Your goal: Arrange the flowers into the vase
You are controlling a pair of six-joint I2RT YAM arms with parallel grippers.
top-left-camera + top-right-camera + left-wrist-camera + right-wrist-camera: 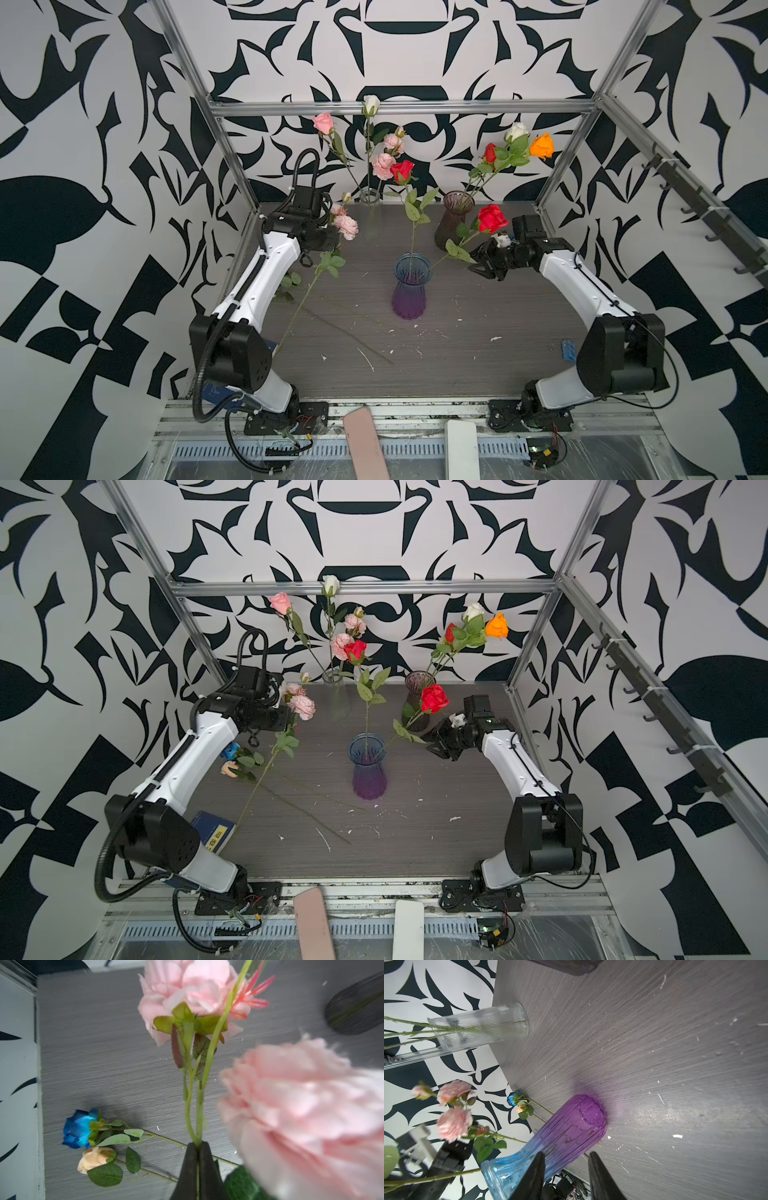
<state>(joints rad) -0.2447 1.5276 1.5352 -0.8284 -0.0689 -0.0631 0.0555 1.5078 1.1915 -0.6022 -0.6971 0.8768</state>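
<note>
The blue-to-purple glass vase [410,291] [571,1132] stands mid-table. An upright red rose [402,170] is in it, and a second red rose [492,218] leans right, its stem [436,1177] entering the mouth. My right gripper [473,262] [566,1154] hangs partly open beside that leaning stem, level with the vase rim, with nothing between its fingers. My left gripper [198,1144] is shut on the green stem of a spray of pink ruffled flowers [347,224] [187,995], lifted over the table's left side. A blue rose [80,1128] and a peach rose [93,1158] lie on the table below.
A clear ribbed vase [371,216] with pink and white flowers and a dark purple vase [455,220] with red, white and orange roses stand at the back. A blue book [216,831] lies by the left arm's base. Metal frame posts edge the table.
</note>
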